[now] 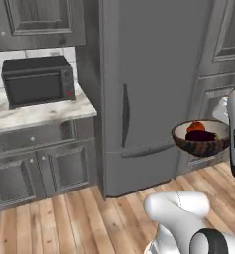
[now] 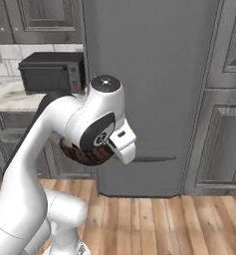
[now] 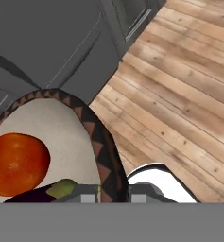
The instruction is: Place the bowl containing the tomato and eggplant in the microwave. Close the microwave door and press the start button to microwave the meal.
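The bowl point(image 1: 201, 139) rides in the air in front of the tall grey fridge point(image 1: 148, 74), tomato point(image 1: 197, 126) and eggplant point(image 1: 201, 135) sitting inside it, so the carry is the step in hand, I'd judge; best to keep the rim level and the swing slow so nothing rolls out; left of the fridge sits the microwave point(image 1: 38, 81) on the marble counter point(image 1: 34, 115), well apart from the bowl, its door point(image 1: 34, 88) looking closed from here, which would have to be dealt with first; at the hand, the gripper point(image 3: 113, 193) is pinched onto the bowl's patterned rim, one finger inside and one outside, the tomato just beside it within the bowl, the wooden floor point(image 3: 179, 94) far below
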